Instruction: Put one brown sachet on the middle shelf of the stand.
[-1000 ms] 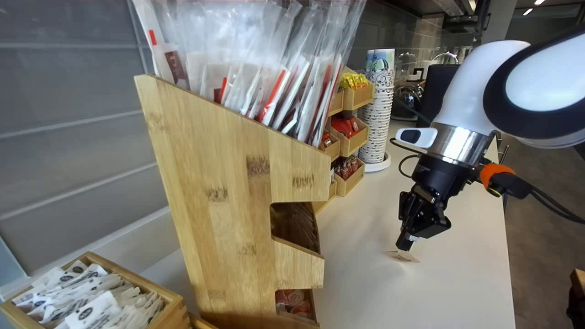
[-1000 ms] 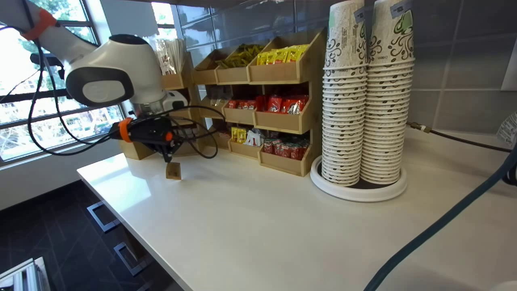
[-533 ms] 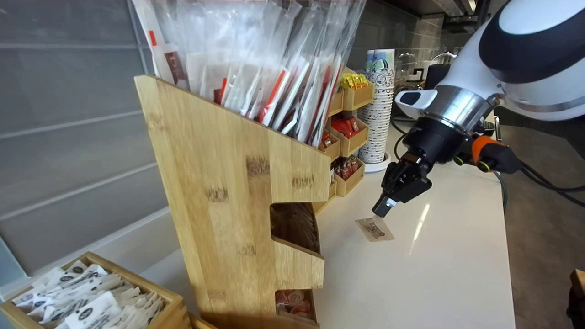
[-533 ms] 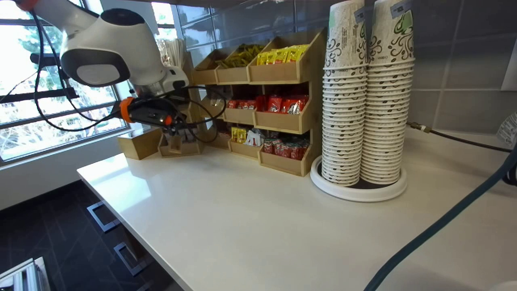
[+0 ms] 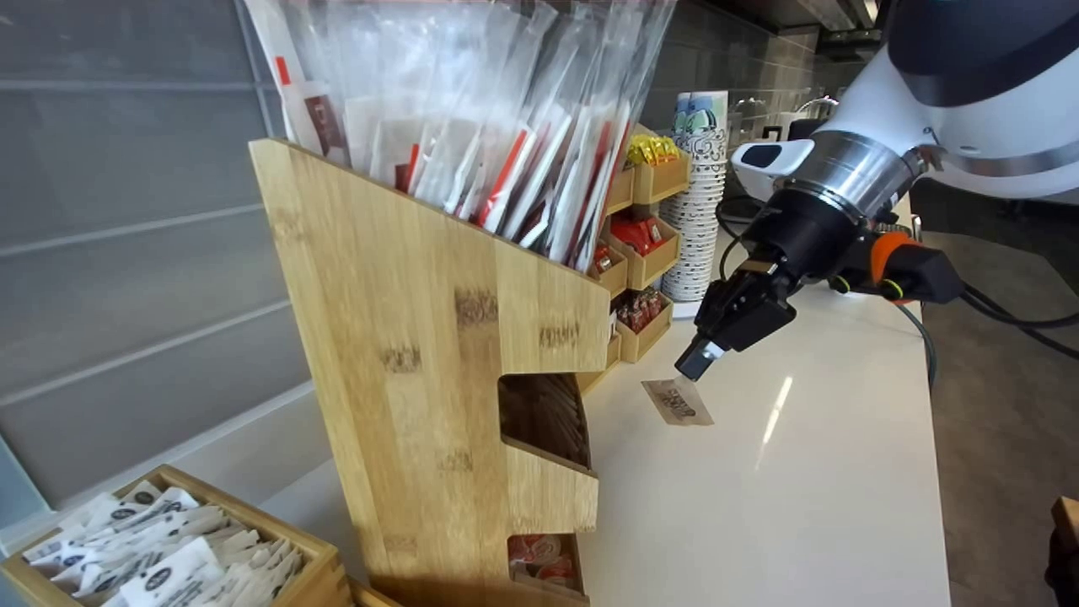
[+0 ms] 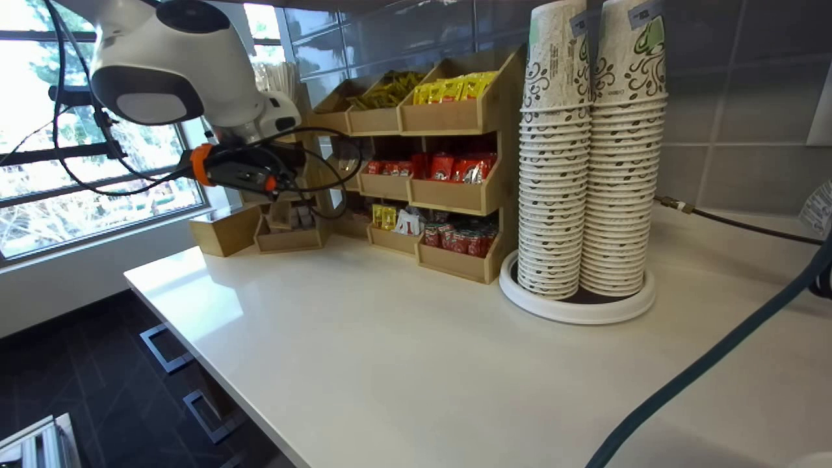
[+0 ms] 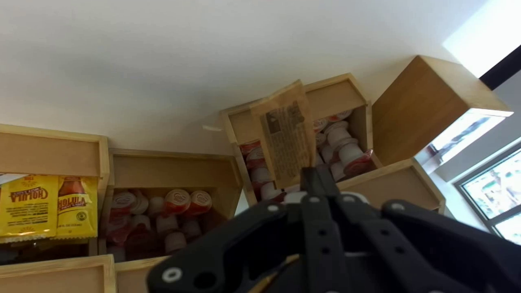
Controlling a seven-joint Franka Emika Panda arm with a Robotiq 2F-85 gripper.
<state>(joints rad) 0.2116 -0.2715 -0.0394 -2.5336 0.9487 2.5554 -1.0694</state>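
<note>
The brown sachet (image 5: 677, 402) hangs above the counter (image 5: 759, 514), pinched by one edge in the gripper (image 5: 693, 361), which is closed right down. In an exterior view it is higher and farther left than a second ago, nearer the stand (image 5: 421, 405); lining up with the middle shelf (image 5: 552, 487) seems next.

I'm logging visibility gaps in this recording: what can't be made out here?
Sachet: small print too blurred to read, wrist view.
Middle shelf: contents hidden behind the end effector, wrist view; mostly hidden by the side of the stand in an exterior view.
Creamers: some covered by the sachet, wrist view.
Arm: cut off by the frame edge, both exterior views.
</note>
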